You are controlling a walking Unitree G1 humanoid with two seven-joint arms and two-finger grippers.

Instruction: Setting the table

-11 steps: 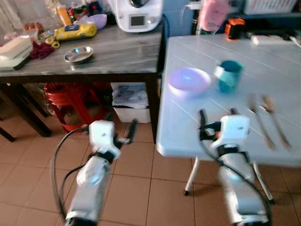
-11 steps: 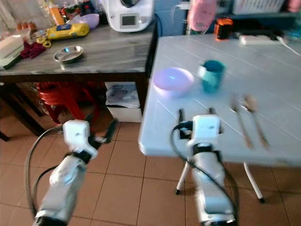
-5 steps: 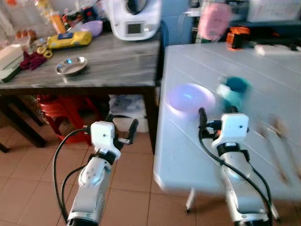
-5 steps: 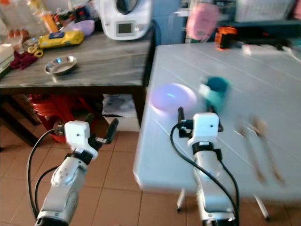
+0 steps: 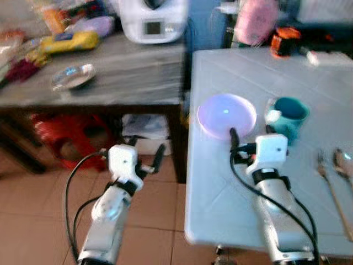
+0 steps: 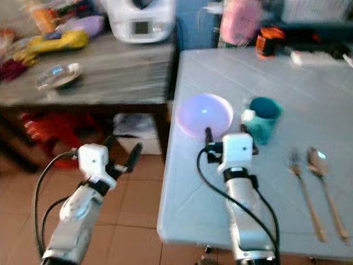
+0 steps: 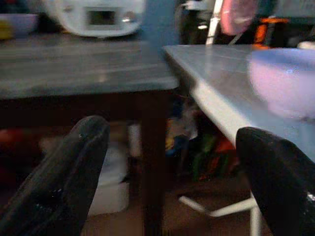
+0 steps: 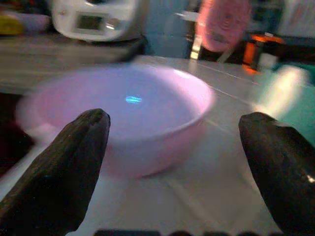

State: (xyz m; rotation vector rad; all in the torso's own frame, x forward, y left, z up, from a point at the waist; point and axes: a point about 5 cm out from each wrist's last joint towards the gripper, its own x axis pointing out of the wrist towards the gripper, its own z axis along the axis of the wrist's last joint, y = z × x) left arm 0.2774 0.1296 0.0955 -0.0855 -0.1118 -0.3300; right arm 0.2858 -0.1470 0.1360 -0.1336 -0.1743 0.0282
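The right gripper [image 8: 172, 162] hovers over the white table [image 5: 220, 187], its fingers spread wide with nothing between them. Just beyond its tips sits the pink bowl [image 5: 226, 114], with a teal mug [image 5: 288, 117] beside the bowl (to the gripper's right) and a fork [image 5: 331, 190] and spoon [image 5: 343, 165] farther right. The left gripper [image 5: 144, 154], also spread, hangs over the floor beside the table's edge.

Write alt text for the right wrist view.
A pale pink bowl sits on a light table, framed between the right gripper's two open black fingers. A blurred teal mug stands beside it, with a white appliance behind.
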